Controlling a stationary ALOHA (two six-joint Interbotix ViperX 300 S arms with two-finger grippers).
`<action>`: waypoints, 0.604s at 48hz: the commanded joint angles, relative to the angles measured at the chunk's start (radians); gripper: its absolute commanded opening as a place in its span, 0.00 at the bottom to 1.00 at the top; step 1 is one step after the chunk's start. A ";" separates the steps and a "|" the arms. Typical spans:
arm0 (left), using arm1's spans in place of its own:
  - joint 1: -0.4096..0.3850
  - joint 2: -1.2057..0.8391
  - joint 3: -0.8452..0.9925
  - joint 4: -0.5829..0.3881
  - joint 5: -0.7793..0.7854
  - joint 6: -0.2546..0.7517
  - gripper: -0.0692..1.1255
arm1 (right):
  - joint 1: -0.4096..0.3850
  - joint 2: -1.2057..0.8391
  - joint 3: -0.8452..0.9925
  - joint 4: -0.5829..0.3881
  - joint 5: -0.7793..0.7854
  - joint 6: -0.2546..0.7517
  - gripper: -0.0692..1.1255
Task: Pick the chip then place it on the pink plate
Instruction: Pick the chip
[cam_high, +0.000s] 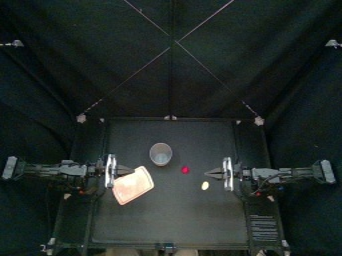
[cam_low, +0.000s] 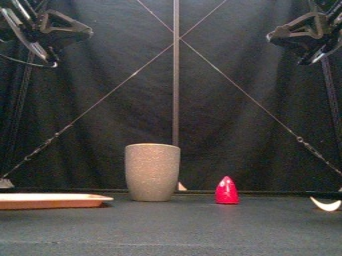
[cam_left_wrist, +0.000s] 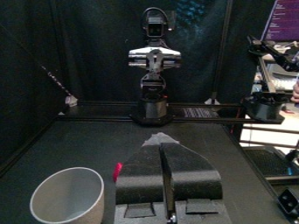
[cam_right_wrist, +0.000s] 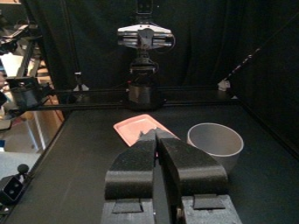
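**Yellow chip untouched, both claws empty**

A small yellow chip (cam_high: 205, 186) is seen lying on the tabletop (cam_high: 174, 225), to the front-right of the grey cup (cam_high: 162, 153) and well apart from it. The pink plate (cam_high: 132, 185) is laid flat to the cup's front-left, so the chip has to be carried across in front of the cup. A red toy (cam_high: 186, 170) stands just front-right of the cup, closer to it than the chip is. It is judged a possible obstacle on that path.

The left claw (cam_left_wrist: 163, 142) is held high to the cup's left, its jaws pressed together with nothing between them. The right claw (cam_right_wrist: 158, 134) is held the same way to the cup's right, but partly open, and also empty. Both are raised clear of the tabletop, which is judged a waiting pose that leaves every item in open view.

The task is judged to be at its start. The right claw is the nearer to the chip, so the pick is expected to fall to it. Its jaws may have to be opened wider before it is lowered. As the chip lies thin and low, a grip close to the tabletop is likely to be needed.
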 joint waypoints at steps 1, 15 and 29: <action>0.003 -0.003 -0.003 -0.002 -0.003 0.002 0.02 | 0.000 0.032 -0.009 0.015 0.002 0.015 0.10; 0.003 -0.005 0.014 -0.006 -0.003 -0.003 0.04 | -0.003 0.075 0.012 0.252 -0.002 0.176 0.14; 0.003 -0.003 0.044 -0.038 -0.005 -0.002 0.04 | 0.121 0.103 0.103 0.454 0.000 0.431 0.16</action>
